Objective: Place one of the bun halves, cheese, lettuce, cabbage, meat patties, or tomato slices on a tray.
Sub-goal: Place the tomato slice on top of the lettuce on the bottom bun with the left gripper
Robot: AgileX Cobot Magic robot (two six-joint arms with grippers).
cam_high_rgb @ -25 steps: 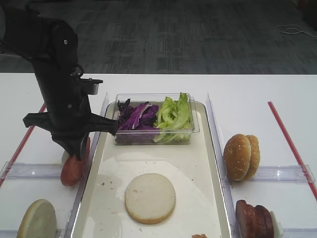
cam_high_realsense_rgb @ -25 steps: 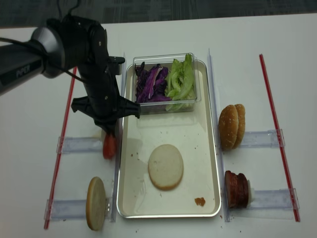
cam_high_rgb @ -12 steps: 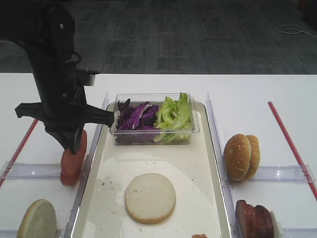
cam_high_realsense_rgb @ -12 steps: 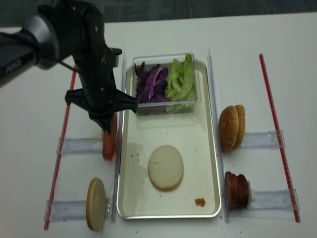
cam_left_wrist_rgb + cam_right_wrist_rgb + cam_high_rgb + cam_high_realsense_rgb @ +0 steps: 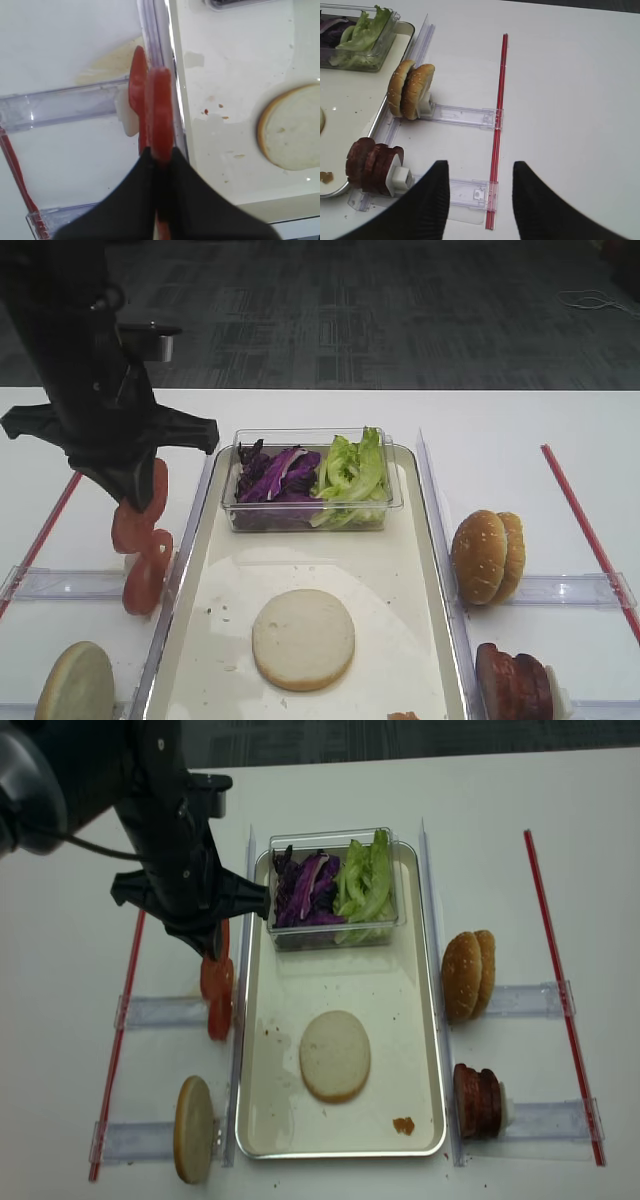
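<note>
My left gripper is shut on a tomato slice and holds it on edge, in the air, just left of the tray. More tomato slices stand on the clear holder below it. A pale bun half lies cut face up on the tray. The clear tub on the tray's far end holds purple cabbage and green lettuce. Meat patties and two bun halves stand on holders at the right. My right gripper hangs open over the table with nothing in it. No cheese is in view.
Another bun half stands on a holder at the front left. Red strips run along the table on both sides. A small brown crumb lies at the tray's near right corner.
The left gripper has risen and drifted a little left, lifting one tomato slice up off the holder; the other slices stayed in place.
</note>
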